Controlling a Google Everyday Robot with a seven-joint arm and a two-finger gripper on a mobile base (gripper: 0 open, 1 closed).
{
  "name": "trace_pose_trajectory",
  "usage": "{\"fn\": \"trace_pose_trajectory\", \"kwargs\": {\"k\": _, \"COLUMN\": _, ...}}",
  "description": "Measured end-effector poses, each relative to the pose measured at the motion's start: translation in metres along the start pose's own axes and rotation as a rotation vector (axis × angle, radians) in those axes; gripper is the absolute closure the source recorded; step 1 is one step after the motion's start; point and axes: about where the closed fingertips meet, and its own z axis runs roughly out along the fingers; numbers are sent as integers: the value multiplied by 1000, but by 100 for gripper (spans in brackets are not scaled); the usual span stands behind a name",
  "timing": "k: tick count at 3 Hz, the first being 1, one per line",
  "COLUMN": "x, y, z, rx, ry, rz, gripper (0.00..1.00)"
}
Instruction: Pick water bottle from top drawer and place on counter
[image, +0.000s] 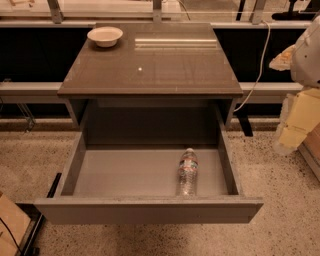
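The gripper (295, 125) hangs at the right edge; it is open. Lower-left of it, a small clear ribbed plastic water bottle (188, 172) lies in the open shallow grey top drawer (150, 210). The glossy brown-grey counter (165, 70) is to its left.

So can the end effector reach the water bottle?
Probably yes: the top drawer stands open, nothing covers the water bottle lying inside, and the end effector hangs at the picture's right edge.

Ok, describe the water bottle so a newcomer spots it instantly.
Below the glossy brown-grey counter, the wide grey top drawer stands open. On its floor, right of centre, lies a small clear ribbed plastic water bottle, white cap pointing back. It is the drawer's only item; the white bowl sits on the counter, the robot's tool at the right edge.
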Motion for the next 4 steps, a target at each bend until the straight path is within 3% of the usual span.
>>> {"fn": "trace_pose_trajectory", "kwargs": {"k": 1, "x": 0, "y": 0, "z": 0, "rx": 0, "ry": 0, "rz": 0, "gripper": 0}}
{"fn": "trace_pose_trajectory", "kwargs": {"k": 3, "x": -5, "y": -14, "z": 48, "rx": 8, "ry": 37, "rz": 254, "gripper": 0}}
{"fn": "trace_pose_trajectory", "kwargs": {"k": 4, "x": -5, "y": -14, "z": 47, "rx": 10, "ry": 36, "rz": 288, "gripper": 0}}
